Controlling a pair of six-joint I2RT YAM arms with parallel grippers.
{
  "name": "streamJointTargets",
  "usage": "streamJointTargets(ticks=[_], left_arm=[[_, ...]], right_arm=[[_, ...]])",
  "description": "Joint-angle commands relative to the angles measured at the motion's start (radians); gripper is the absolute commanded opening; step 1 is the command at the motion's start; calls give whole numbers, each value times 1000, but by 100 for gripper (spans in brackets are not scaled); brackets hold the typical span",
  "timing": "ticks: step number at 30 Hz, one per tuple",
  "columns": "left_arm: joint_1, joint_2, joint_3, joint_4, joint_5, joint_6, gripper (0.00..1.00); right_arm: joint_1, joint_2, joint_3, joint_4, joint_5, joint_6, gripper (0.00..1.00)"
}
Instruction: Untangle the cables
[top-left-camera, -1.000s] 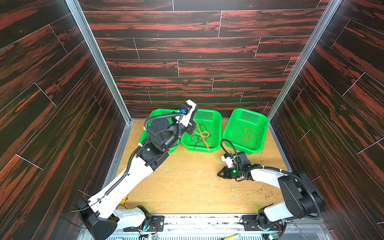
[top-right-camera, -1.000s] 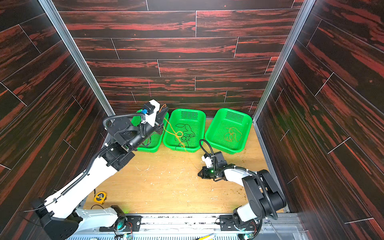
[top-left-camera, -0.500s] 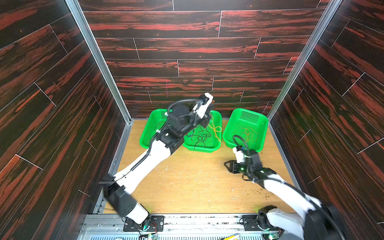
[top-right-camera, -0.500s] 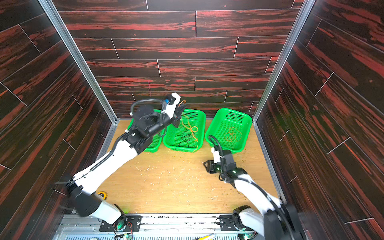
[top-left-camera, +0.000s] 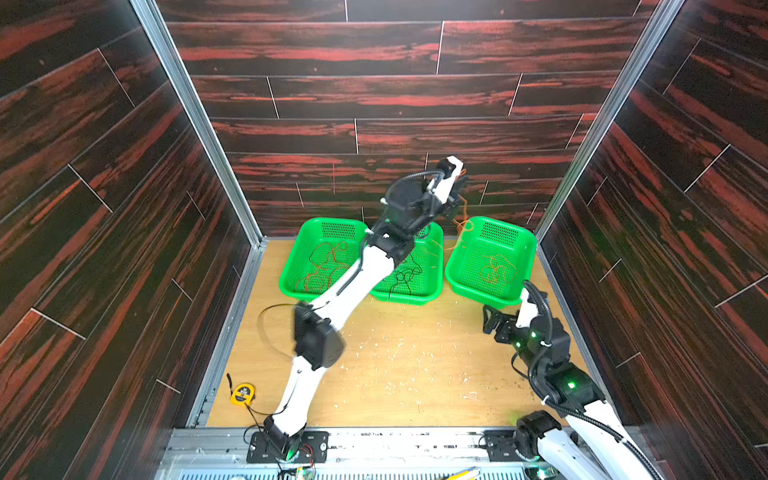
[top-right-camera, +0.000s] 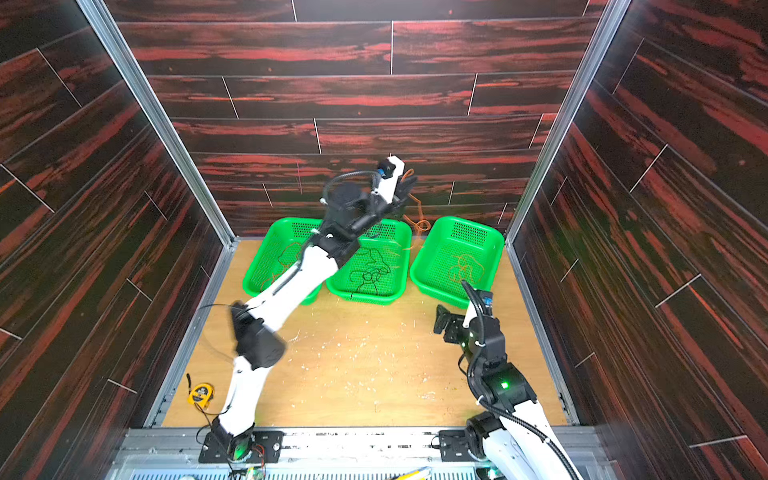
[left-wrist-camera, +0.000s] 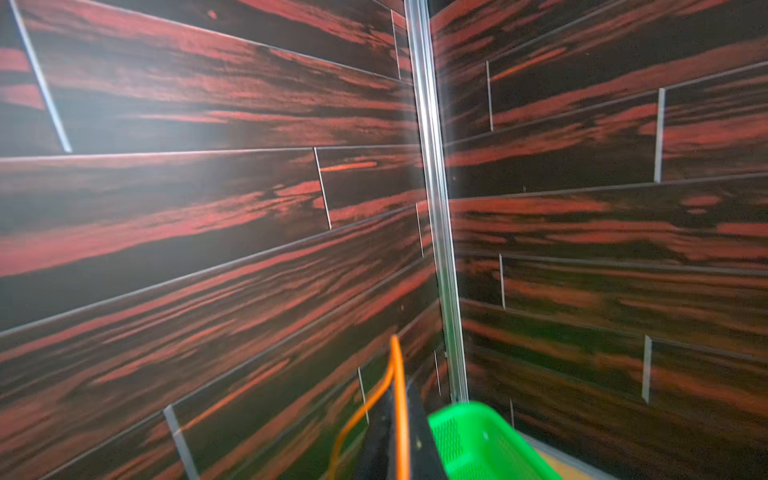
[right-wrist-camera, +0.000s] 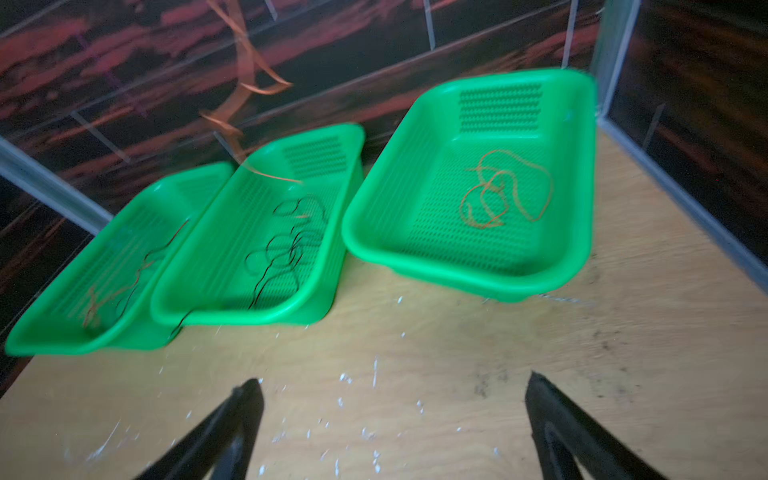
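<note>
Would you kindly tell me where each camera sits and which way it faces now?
Top views: high at the front, looking down toward the back wall; left arm, right arm, three green baskets.
Left wrist: on the raised left arm, facing the back corner; left gripper shut on the held orange cable.
Right wrist: low over the table, facing the baskets; right gripper open, empty.
Shared: every view shows the right basket.
</note>
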Motion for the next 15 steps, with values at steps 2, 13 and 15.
streamJointTargets(ticks=[2, 13, 15], left_arm=[[-11, 146, 226, 85, -4, -71, 0], [-98, 329, 47, 252, -125, 36, 0], [-114, 349, 23, 240, -126, 53, 0]], right_arm=[[-3, -9, 18, -20, 68, 40, 99], [-4, -131, 5, -74, 177, 27, 99], [-4, -143, 15, -87, 193, 28, 99]])
